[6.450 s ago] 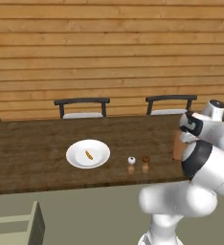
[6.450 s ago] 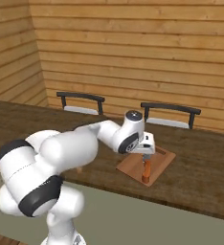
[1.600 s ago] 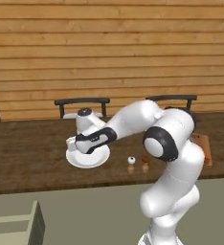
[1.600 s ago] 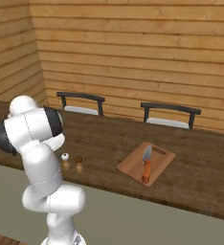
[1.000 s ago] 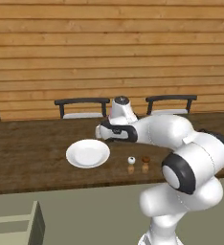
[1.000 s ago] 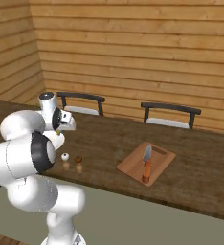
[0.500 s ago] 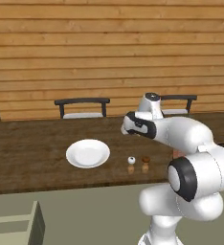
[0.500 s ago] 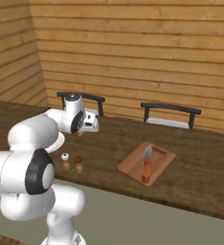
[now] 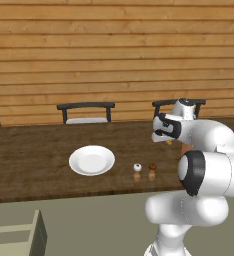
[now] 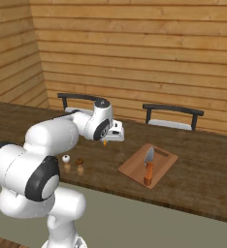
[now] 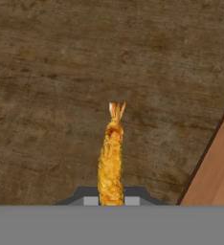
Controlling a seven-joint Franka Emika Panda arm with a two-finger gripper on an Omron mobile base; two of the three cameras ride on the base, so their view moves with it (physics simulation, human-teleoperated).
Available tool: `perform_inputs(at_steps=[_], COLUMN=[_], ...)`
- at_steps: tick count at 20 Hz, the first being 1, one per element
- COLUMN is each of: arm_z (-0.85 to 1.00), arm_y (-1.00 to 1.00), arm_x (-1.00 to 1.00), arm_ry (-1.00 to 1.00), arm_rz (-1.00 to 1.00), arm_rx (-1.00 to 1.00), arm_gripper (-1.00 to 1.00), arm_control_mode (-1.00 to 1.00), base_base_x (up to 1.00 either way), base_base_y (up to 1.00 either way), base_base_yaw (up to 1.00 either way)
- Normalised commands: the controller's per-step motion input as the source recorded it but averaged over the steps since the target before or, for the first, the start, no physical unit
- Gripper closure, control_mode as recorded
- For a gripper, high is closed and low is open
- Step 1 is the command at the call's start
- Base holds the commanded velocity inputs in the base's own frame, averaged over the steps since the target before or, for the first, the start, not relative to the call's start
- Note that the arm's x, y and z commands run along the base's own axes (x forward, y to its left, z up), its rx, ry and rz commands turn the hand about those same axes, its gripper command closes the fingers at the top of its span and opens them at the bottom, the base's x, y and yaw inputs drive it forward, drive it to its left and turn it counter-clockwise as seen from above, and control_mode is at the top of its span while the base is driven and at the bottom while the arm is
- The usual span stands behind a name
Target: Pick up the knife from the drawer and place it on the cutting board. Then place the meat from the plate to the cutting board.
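Observation:
My gripper (image 10: 105, 139) is shut on the meat (image 11: 111, 158), a small orange-brown piece that hangs from the fingertips (image 11: 90, 201) above the bare wooden table. It hovers between the shakers and the cutting board (image 10: 135, 167), whose corner (image 11: 214, 177) shows at the right of the hand view. The knife (image 10: 148, 167) lies on the board, orange handle toward the front. The white plate (image 9: 91, 160) sits bare at the table's left. A corner of the sage-green drawer (image 9: 19, 235) stands open at the lower left. In the left base view the gripper (image 9: 167, 140) is right of the plate.
Two small shakers (image 9: 137, 172) (image 9: 152, 171) stand near the table's front edge, between plate and board. Two dark chairs (image 10: 81, 101) (image 10: 171, 114) are pushed in along the far side, before a wooden plank wall.
The arm has swung from over the plate to the right, carrying the meat past the shakers toward the cutting board. The plate is left bare.

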Motion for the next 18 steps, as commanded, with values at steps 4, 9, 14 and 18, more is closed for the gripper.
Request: perform_inputs(at_steps=[4, 9, 14, 18], arm_z=[-0.26, -0.08, -0.15, -0.35], arm_y=[-0.84, -0.67, -0.55, -0.05], arm_x=[-0.17, -0.37, -0.37, -0.03], arm_ry=[0.13, 0.09, 0.06, 0.12], arm_rz=[-0.01, -0.05, -0.05, 0.00], arm_rx=[0.00, 0.00, 0.00, -0.03], arm_gripper=[1.00, 1.00, 1.00, 1.00], arm_control_mode=[-1.00, -1.00, -1.00, -1.00], base_base_x=[0.00, 0.00, 0.00, 0.00], base_base_y=[0.00, 0.00, 0.00, 0.00], base_base_yaw=[0.00, 0.00, 0.00, 0.00])
